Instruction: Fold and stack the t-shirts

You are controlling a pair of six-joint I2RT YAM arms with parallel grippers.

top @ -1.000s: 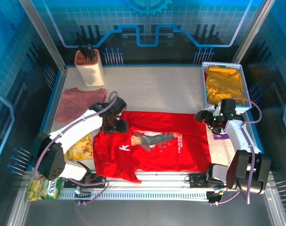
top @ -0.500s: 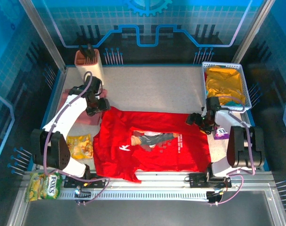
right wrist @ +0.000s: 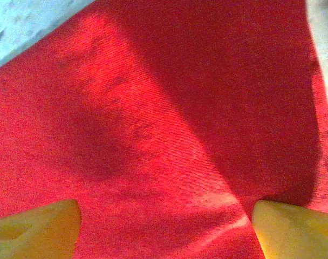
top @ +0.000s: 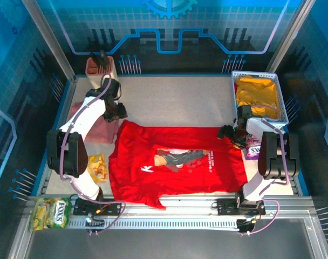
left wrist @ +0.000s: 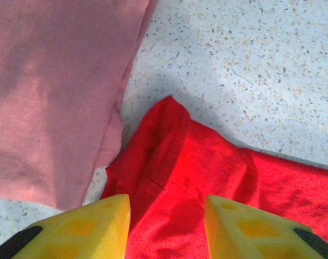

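Note:
The red t-shirt lies spread flat in the middle of the table, print facing up. The dusty-pink t-shirt lies folded at the left, partly under my left arm. My left gripper hovers over the red shirt's far-left sleeve corner. In the left wrist view that gripper is open, with the red sleeve below the gap and the pink shirt to the left. My right gripper sits at the shirt's far-right corner. Seen from its wrist, it is wide open just over red cloth.
A white basket with yellow cloth stands at the back right. A beige holder stands at the back left. Snack packets lie at the near left. A small purple item lies beside the right arm.
My left arm swung from the shirt's left shoulder out to its far-left sleeve corner, fingers narrowing. The right gripper shifted slightly along the far-right corner. The red shirt shifted slightly.

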